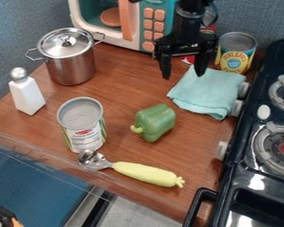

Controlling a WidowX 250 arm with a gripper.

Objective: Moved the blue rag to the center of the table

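The folded light blue rag (pixel 208 94) lies flat at the right rear of the wooden table, close to the stove's knobs and in front of the yellow-labelled can. Above the table's rear part hangs the black gripper (pixel 183 74), its two fingers spread wide with nothing between them. The right finger is over the rag's upper left part in this view; whether it touches the cloth I cannot tell. The left finger is over bare wood.
A green pepper (pixel 155 122) lies mid-table, with a can (pixel 82 124) to its left and a yellow-handled scoop (pixel 132 170) in front. A lidded pot (pixel 69 57) and white bottle (pixel 27 92) stand left, a toy microwave (pixel 132 22) behind, the stove (pixel 260 146) right.
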